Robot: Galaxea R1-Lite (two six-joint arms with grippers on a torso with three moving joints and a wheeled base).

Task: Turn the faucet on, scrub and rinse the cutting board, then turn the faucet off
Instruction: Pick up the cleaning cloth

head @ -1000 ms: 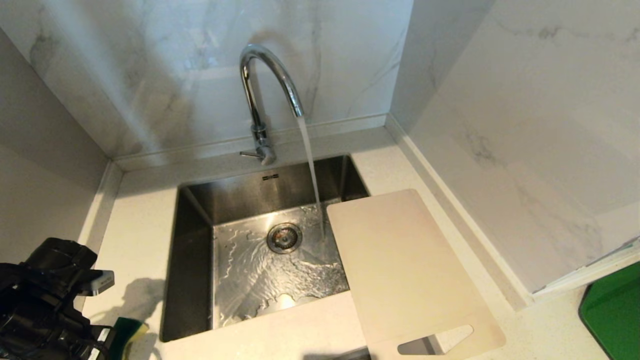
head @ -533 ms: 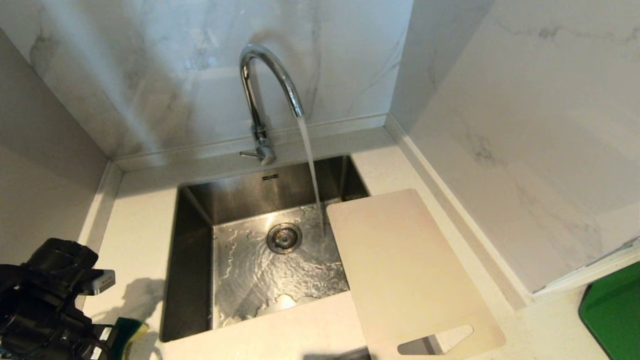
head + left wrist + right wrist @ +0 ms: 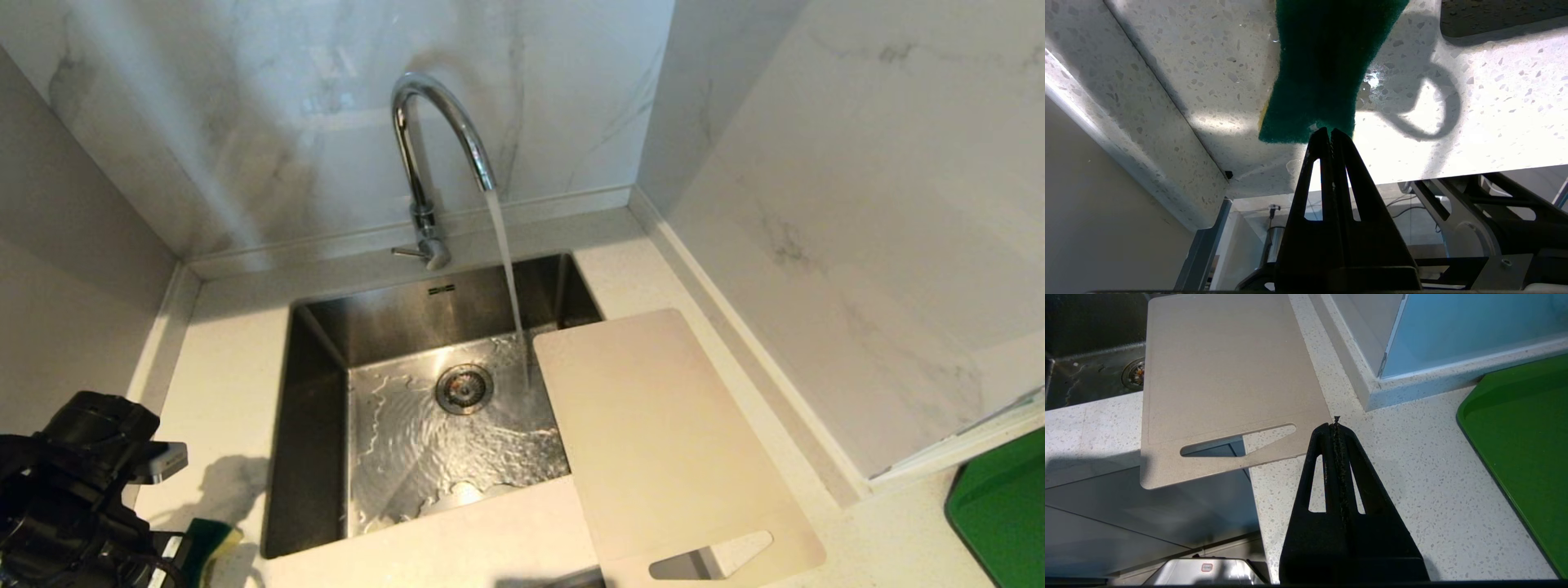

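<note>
White counter (image 3: 229, 367): faucet (image 3: 433, 147) running, cutting board (image 3: 661, 441) overhanging the sink (image 3: 314, 441)

No legible text or labels anywhere.

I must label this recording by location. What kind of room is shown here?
Most likely a home kitchen corner. A chrome faucet runs into a steel sink set in a speckled counter, marble-look walls stand behind, and a cutting board lies partly over the sink.
</note>
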